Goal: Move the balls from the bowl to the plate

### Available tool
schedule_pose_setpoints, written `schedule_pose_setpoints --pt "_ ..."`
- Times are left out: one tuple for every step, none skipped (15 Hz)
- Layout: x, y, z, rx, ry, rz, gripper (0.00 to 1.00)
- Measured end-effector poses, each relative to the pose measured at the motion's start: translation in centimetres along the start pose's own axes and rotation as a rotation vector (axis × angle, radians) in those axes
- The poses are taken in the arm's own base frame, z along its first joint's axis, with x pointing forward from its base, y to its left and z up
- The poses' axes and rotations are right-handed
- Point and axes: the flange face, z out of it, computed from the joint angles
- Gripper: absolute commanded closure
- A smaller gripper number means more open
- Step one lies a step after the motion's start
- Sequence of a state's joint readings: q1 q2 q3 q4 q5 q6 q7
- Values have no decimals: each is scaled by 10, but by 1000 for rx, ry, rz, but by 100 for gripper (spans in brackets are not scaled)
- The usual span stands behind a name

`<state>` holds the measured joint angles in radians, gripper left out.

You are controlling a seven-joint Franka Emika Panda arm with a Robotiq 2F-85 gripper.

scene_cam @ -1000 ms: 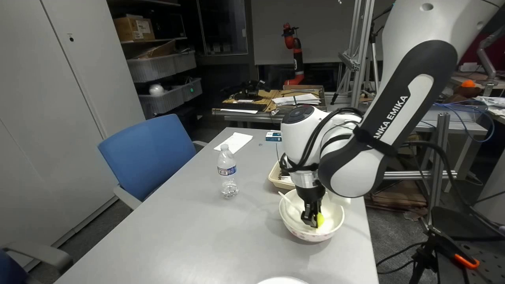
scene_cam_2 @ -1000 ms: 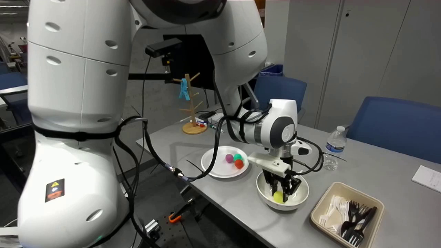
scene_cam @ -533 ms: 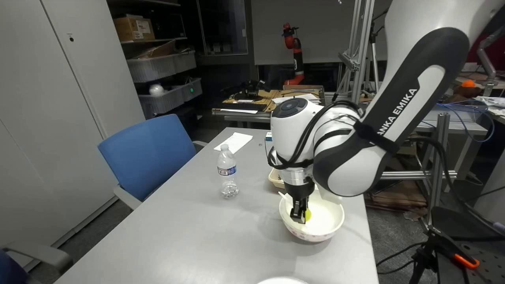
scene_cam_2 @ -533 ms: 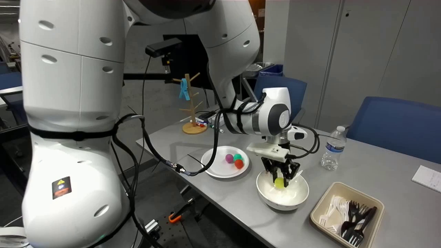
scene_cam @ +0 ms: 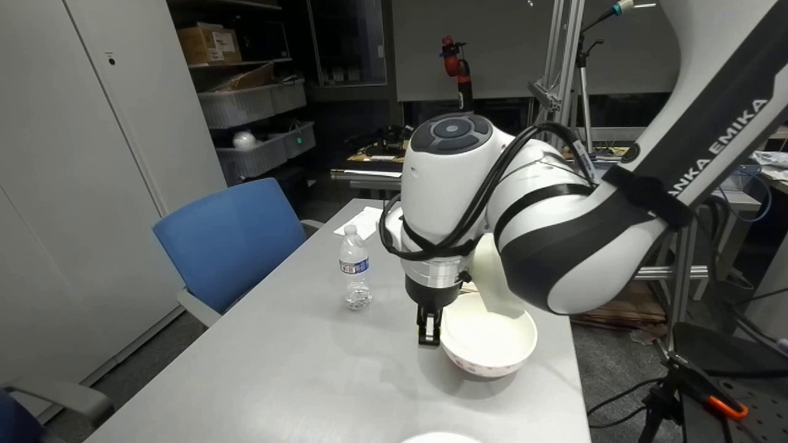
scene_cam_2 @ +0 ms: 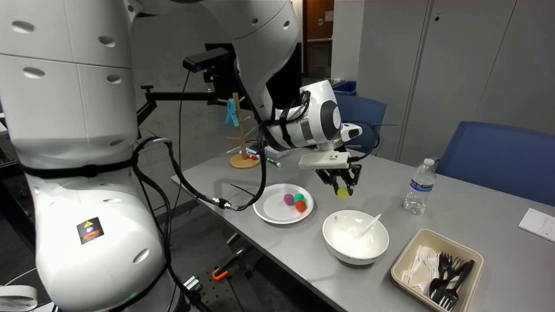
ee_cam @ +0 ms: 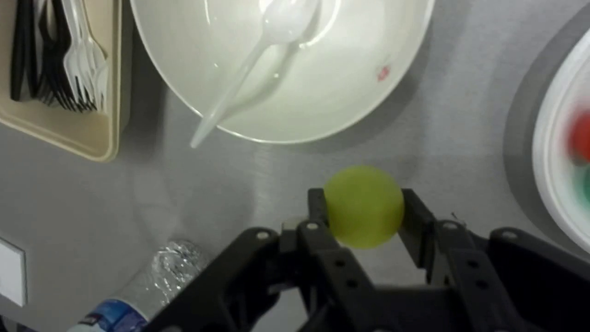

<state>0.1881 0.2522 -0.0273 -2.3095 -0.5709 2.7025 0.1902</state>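
Note:
My gripper (ee_cam: 364,205) is shut on a yellow-green ball (ee_cam: 357,216), pinched between its fingertips. In an exterior view the gripper (scene_cam_2: 343,188) holds the ball (scene_cam_2: 343,193) in the air above the table, beyond the bowl. In an exterior view the gripper (scene_cam: 429,335) hangs beside the bowl's rim. The white bowl (scene_cam_2: 355,258) holds a white spoon (scene_cam_2: 370,225) and no balls; it also shows in the wrist view (ee_cam: 332,115). The white plate (scene_cam_2: 271,212) bears an orange-red ball (scene_cam_2: 300,206), a purple ball (scene_cam_2: 288,199) and a green ball (scene_cam_2: 299,197).
A beige tray (scene_cam_2: 401,277) of forks and other cutlery stands near the bowl. A water bottle (scene_cam_2: 419,188) stands upright on the table. A wooden stand (scene_cam_2: 244,162) and markers (scene_cam_2: 274,162) are behind the plate. A blue chair (scene_cam: 231,246) stands at the table's side.
The gripper has risen out of the bowl with the yellow-green ball in it and moved sideways past the bowl's rim. The bowl, plate and other balls have stayed in place.

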Motion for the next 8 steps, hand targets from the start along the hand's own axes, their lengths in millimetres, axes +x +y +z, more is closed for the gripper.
schedule_pose_setpoints --pt "0 -8 -1 18 19 -8 83" --pt "-1 -17 0 40 33 -15 83" --pt "-4 -27 3 71 40 -20 83" --pt "-8 -37 7 107 43 -24 83" --pt "-13 -48 12 145 40 -31 83" --pt "-17 -59 17 182 33 -38 83" --pt "-21 -70 21 218 24 -47 83" --pt "-24 -81 24 252 15 -58 83"
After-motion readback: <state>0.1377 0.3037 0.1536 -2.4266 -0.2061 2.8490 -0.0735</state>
